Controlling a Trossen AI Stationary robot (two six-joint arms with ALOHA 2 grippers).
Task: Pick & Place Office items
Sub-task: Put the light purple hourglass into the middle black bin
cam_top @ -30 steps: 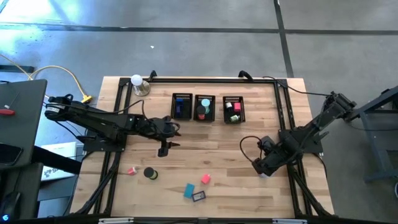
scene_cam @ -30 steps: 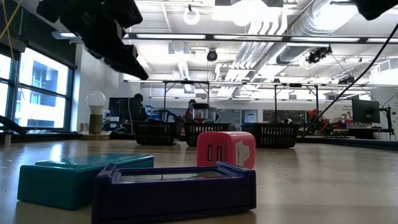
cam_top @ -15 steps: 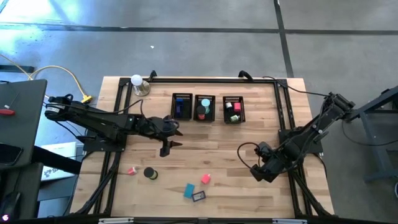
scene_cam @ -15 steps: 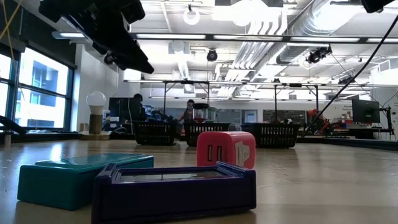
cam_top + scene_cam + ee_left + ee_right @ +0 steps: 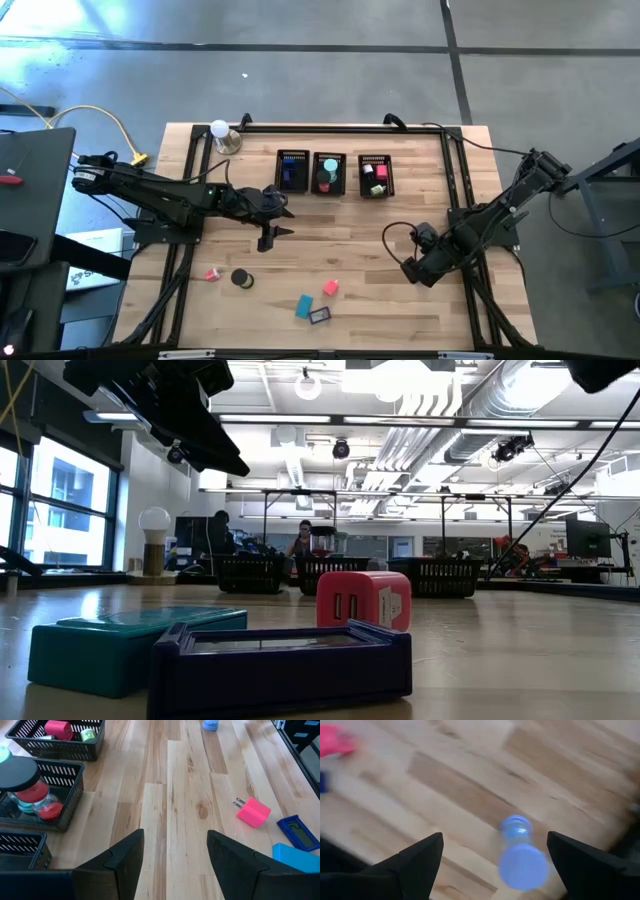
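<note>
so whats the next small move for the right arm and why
Probably lower the right gripper straight down over the small blue piece and close. Its fingers stand open with the piece lying on the table between them, not yet gripped. The left gripper waits open near the bins.

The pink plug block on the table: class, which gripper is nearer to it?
Left. The left gripper hangs above the table, up-left of the pink plug block. The right gripper is farther off to its right, over a small blue piece.

High view looks straight down on the worktop (image 5: 350, 240); low view sits at its surface; both share the pink block (image 5: 330, 288), seemingly.
</note>
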